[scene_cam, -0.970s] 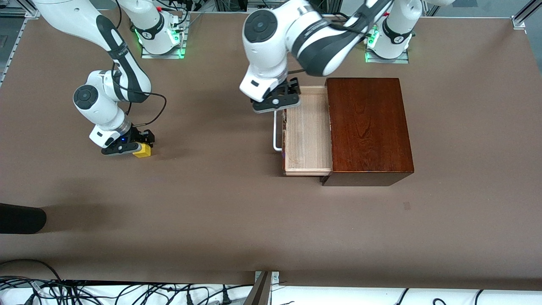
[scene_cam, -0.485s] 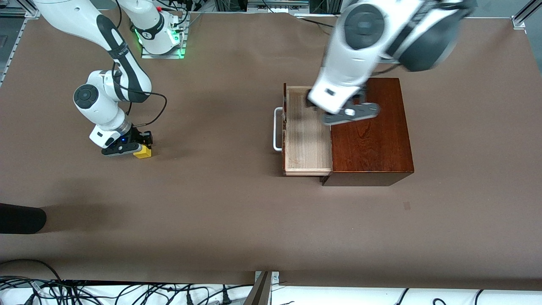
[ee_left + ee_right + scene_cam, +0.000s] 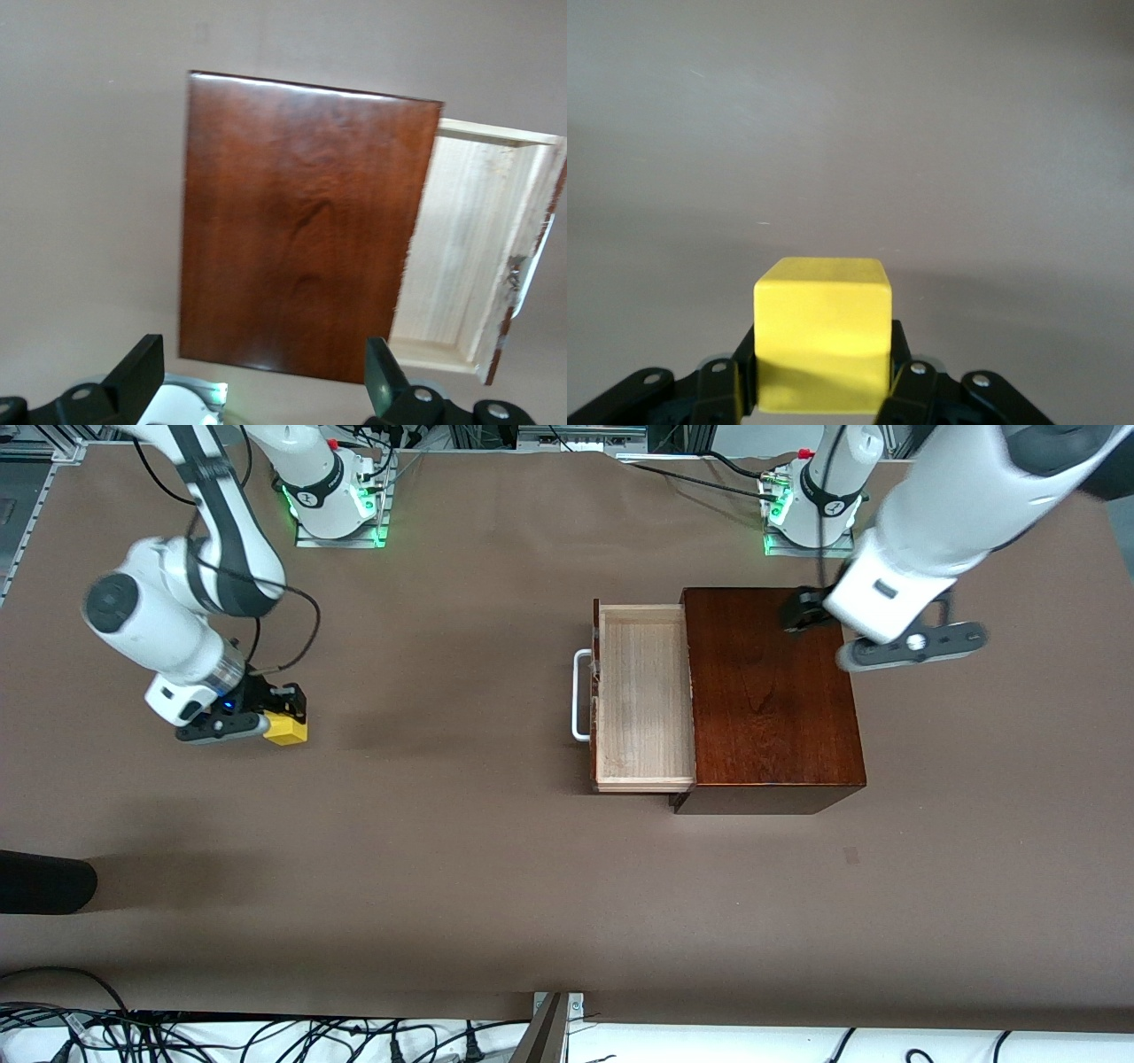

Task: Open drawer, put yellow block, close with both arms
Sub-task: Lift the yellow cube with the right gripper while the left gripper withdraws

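A matte brown tabletop (image 3: 461, 850) spans the scene, with aluminium framing and loose cables along its edges. Toward the left arm's end stands a glossy reddish-brown wooden box (image 3: 771, 691), its drawer (image 3: 642, 695) pulled out, showing a pale, grained, bare interior and a white U-shaped handle (image 3: 578, 695). The left end effector (image 3: 873, 633) hangs over the box's corner nearest the left arm's base, fingers spread wide and holding nothing. Toward the right arm's end, the right end effector (image 3: 266, 722) is clamped on the yellow block (image 3: 286, 729), a smooth bright cube, pinched between its black fingers (image 3: 908, 381).
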`<act>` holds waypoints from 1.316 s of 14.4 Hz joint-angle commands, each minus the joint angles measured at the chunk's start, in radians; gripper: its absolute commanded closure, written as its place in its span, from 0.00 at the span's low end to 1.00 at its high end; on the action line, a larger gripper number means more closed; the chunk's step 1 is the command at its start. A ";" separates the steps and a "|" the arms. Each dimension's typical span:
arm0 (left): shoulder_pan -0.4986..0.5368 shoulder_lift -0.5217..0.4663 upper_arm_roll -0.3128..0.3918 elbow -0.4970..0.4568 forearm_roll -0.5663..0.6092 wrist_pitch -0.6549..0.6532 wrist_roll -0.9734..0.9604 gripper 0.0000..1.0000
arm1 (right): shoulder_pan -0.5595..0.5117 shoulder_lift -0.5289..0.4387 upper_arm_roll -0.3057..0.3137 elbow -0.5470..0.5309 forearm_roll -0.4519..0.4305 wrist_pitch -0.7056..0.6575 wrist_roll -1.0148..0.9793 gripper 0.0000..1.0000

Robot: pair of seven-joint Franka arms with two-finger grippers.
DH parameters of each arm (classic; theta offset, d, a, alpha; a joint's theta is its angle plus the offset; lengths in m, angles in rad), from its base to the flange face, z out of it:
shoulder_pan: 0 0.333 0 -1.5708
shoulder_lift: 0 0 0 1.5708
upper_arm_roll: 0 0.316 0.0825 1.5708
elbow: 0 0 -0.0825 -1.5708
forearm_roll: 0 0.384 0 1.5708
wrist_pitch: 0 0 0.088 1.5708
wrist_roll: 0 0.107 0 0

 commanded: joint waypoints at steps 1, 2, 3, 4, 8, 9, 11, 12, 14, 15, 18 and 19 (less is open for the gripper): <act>-0.039 -0.126 0.138 -0.139 -0.040 0.012 0.140 0.00 | -0.001 -0.030 0.016 0.160 0.025 -0.235 0.043 1.00; -0.040 -0.149 0.165 -0.163 -0.040 0.016 0.172 0.00 | -0.001 -0.030 0.029 0.228 0.025 -0.305 0.075 1.00; -0.040 -0.163 0.190 -0.180 -0.040 0.019 0.190 0.00 | -0.001 -0.030 0.042 0.284 0.025 -0.361 0.112 1.00; -0.040 -0.179 0.207 -0.203 -0.039 0.034 0.207 0.00 | -0.001 -0.030 0.062 0.341 0.024 -0.415 0.158 1.00; 0.038 -0.188 0.213 -0.240 -0.037 0.071 0.286 0.00 | 0.001 -0.026 0.184 0.524 0.019 -0.560 0.417 1.00; 0.069 -0.183 0.183 -0.236 -0.037 0.071 0.298 0.00 | 0.001 -0.021 0.222 0.556 0.016 -0.575 0.505 1.00; 0.100 -0.179 0.150 -0.228 -0.036 0.071 0.303 0.00 | 0.008 -0.016 0.305 0.595 0.005 -0.578 0.688 1.00; 0.096 -0.177 0.150 -0.225 -0.033 0.070 0.298 0.00 | 0.014 -0.009 0.342 0.605 -0.004 -0.572 0.780 1.00; 0.092 -0.177 0.147 -0.225 -0.033 0.074 0.293 0.00 | 0.057 0.019 0.397 0.624 -0.059 -0.568 0.955 1.00; 0.092 -0.176 0.144 -0.225 -0.033 0.076 0.293 0.00 | 0.091 0.043 0.407 0.653 -0.087 -0.568 1.039 1.00; 0.095 -0.174 0.144 -0.223 -0.022 0.090 0.295 0.00 | 0.209 0.120 0.408 0.717 -0.140 -0.558 1.275 1.00; 0.099 -0.173 0.146 -0.219 -0.019 0.116 0.309 0.00 | 0.240 0.143 0.408 0.733 -0.156 -0.540 1.342 1.00</act>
